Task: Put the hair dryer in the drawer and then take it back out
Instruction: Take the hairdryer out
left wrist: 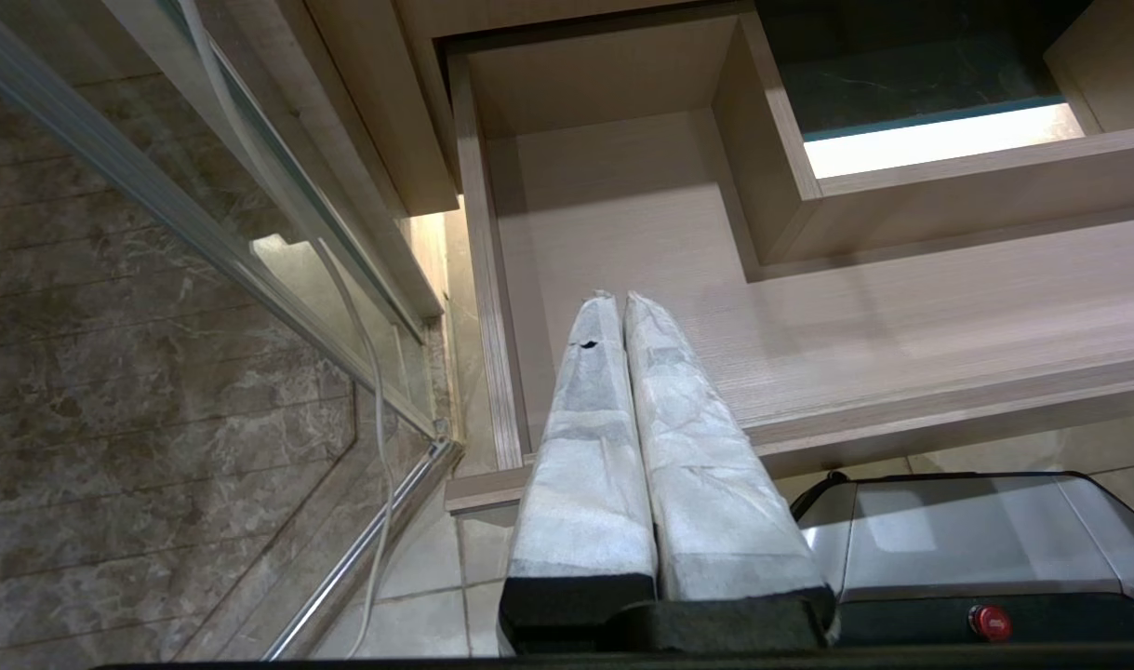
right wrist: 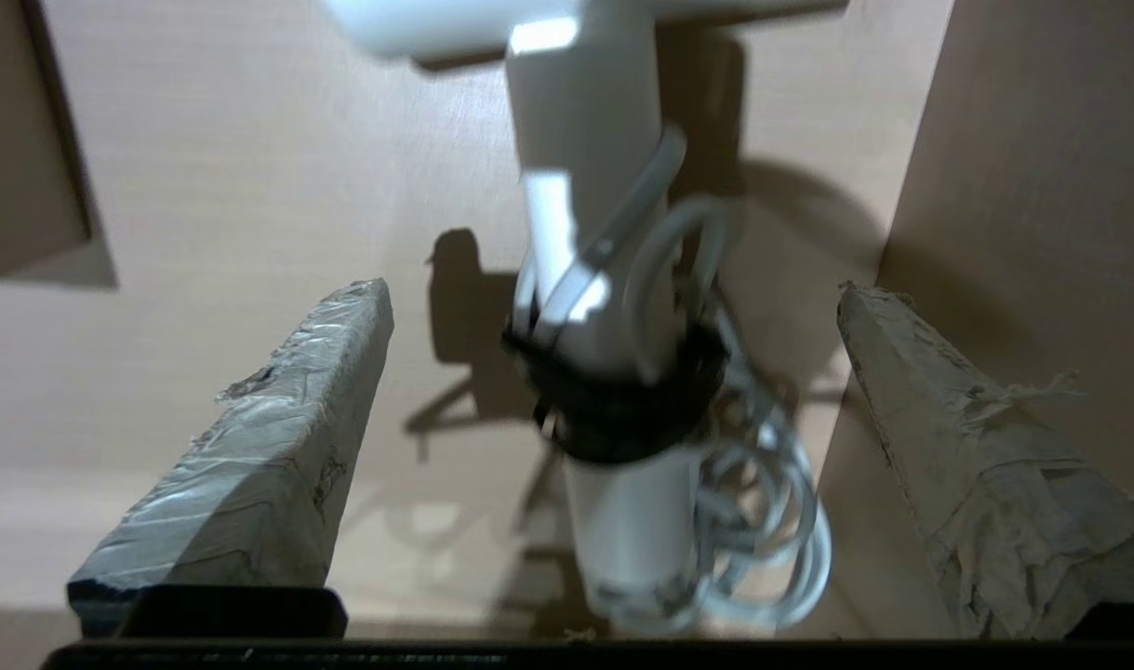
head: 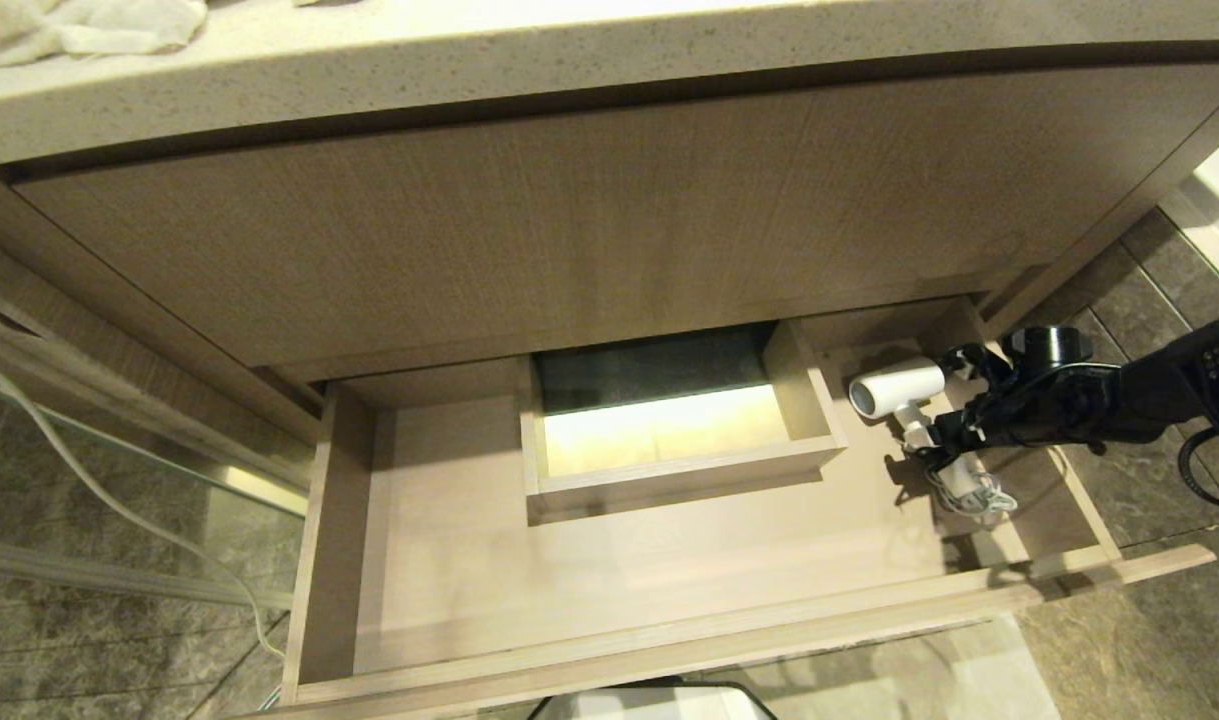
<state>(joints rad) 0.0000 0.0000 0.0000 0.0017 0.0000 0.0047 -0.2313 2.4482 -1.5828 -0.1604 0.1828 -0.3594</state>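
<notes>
A speckled stone-look countertop tops a vanity faced by a tall wood-grain front panel, a crumpled white towel lying at its far left corner. Below, the wide, shallow light wood-grain drawer stands pulled open above marbled brown floor tiles, a rectangular boxed cutout set mid-back in it. In the drawer's right section lies the small white hair dryer, its short barrel and round grey end toward the cutout, its slim handle running toward the drawer front, its white cord looped and cinched by a black tie. The black right arm reaches in over the drawer's right wall, its right gripper spread wide, padded grey-wrapped fingers standing clear on either side of the handle. The left gripper hangs by the drawer's left front corner, wrapped fingers pressed together, near a glass partition and a thin white cable. No readable lettering shows
</notes>
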